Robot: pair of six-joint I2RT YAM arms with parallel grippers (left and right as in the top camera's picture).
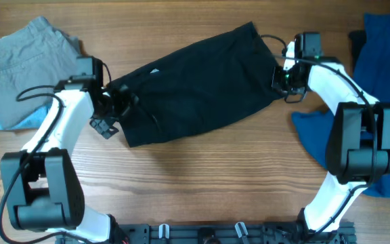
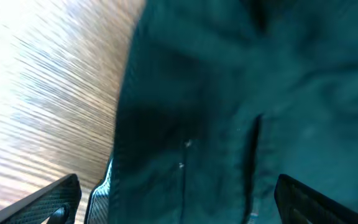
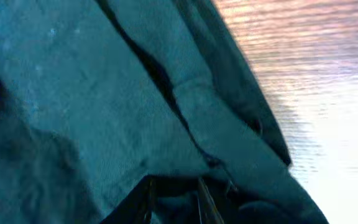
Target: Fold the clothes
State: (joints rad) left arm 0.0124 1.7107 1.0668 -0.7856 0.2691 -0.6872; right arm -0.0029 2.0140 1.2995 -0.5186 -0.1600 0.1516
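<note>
Two arms meet the black garment (image 1: pixel 202 81), which lies slantwise across the middle of the table (image 1: pixel 202 183). The left gripper (image 1: pixel 116 102) sits over its left end with fingers (image 2: pixel 48 202) spread wide, released. The right gripper (image 1: pixel 282 76) is clenched on the fabric at the right end. Grey shorts (image 1: pixel 26 61) lie far left, blue clothes (image 1: pixel 384 61) far right.

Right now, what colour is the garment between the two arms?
The garment is plain black, best seen in the overhead view; the wrist cameras tint it teal.
</note>
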